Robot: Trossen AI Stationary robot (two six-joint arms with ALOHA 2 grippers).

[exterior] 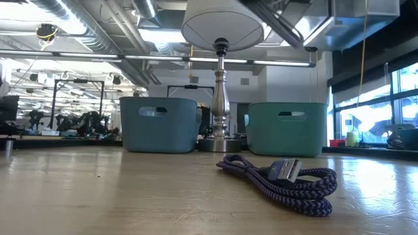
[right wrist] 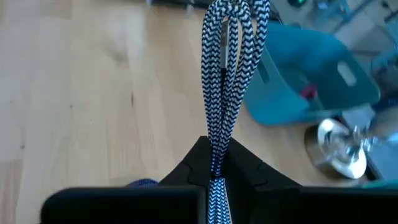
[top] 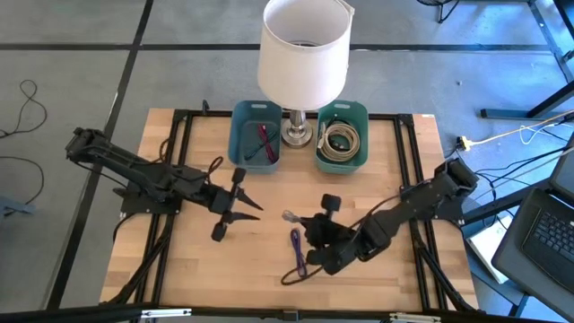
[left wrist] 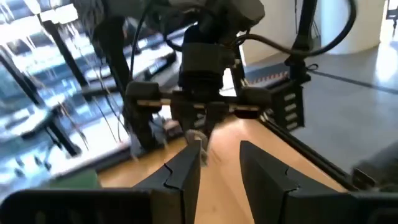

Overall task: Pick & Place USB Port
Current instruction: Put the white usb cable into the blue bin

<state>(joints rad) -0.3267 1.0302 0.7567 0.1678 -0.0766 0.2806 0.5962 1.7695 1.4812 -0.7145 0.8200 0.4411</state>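
A purple braided USB cable (top: 297, 249) lies near the table's near edge, with its silver plug (top: 289, 216) toward the far side. In the low view the cable (exterior: 287, 186) rests coiled on the wood, plug (exterior: 285, 171) on top. My right gripper (top: 307, 239) reaches in from the right and is shut on another cable, a white-and-dark braided one. My left gripper (top: 255, 212) hovers open just left of the plug, pointing right. In the left wrist view its fingers (left wrist: 186, 171) face the right gripper. My right gripper pinches the white-and-dark cable's bundled strands (right wrist: 217, 148) between its two fingers. The strands run forward out of the fingertips, along the fingers, as a doubled loop (right wrist: 229, 68). In the low view the purple cable's coils lie on the table.
A blue bin (top: 258, 135) holding a red cable and a teal bin (top: 342, 136) holding a coiled beige cable stand at the far edge. A lamp (top: 303, 49) stands between them. Black rails (top: 408, 170) frame the table's sides. Bare wood (top: 269, 188) lies mid-table.
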